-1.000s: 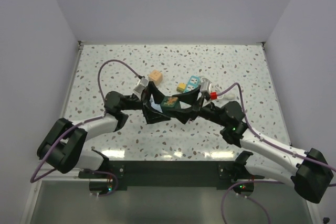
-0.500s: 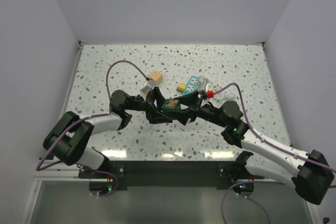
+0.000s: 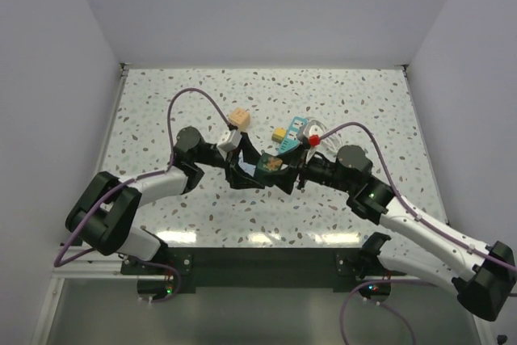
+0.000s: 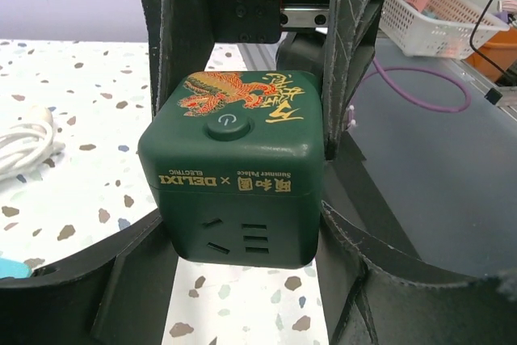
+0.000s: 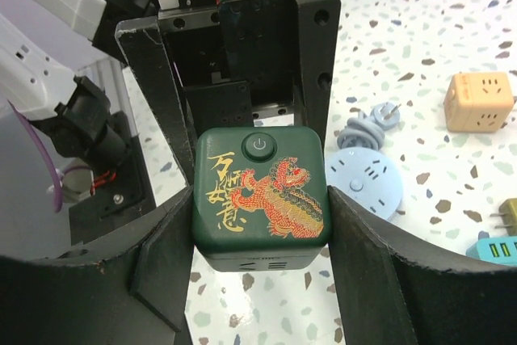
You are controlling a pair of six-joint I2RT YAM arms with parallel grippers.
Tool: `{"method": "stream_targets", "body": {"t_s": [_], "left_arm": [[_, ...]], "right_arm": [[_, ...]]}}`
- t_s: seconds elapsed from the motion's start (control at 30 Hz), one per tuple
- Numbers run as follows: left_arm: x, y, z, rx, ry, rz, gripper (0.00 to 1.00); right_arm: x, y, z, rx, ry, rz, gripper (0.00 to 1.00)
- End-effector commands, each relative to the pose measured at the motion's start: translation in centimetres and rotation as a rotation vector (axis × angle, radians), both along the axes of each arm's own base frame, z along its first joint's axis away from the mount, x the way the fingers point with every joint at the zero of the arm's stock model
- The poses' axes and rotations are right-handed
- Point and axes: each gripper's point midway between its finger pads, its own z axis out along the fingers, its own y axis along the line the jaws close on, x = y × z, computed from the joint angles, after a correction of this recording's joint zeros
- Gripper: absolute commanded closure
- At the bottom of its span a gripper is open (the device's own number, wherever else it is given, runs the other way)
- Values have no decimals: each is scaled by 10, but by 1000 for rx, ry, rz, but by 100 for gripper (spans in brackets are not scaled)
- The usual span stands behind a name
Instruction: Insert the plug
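Speckled tabletop [image 3: 363, 103], white walls [image 3: 266, 6] — mid-frame, left gripper [image 4: 236, 228] and right gripper [image 5: 258, 240] both clamp the plug [image 3: 269, 166] (green cube).

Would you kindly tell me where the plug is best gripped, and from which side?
Grip the plug by two opposite flat side walls, coming in level rather than from above. Its cube shape offers parallel faces, and this leaves the button top and the slotted face free. The left end effector and right end effector each appear to flank it this way, from opposite ends.
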Motion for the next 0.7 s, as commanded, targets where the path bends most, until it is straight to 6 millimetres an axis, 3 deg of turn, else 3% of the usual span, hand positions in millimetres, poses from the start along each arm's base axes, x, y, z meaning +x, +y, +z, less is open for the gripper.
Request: {"method": "stream_targets", "body": {"t_s": [0.0,0.17,0.23,0.43,0.67], "left_arm": [[2,-4,18,-52,-188,-38,100],[3,-4,9,-9,-180,-50,100],[5,-4,8,-6,-208,-44,100],[5,-3,6,11,-221,-46,100],[4,-2,-2,45,-205,-66,100]], "right_arm": [[-9,8,1,-34,54,72,41],[-16,15,-6,-74,82,144,38],[-17,16,-7,-85,82,159,31],[-16,20,-12,-111,95,178,25],[-11,15,-14,-142,84,143,24]]}}
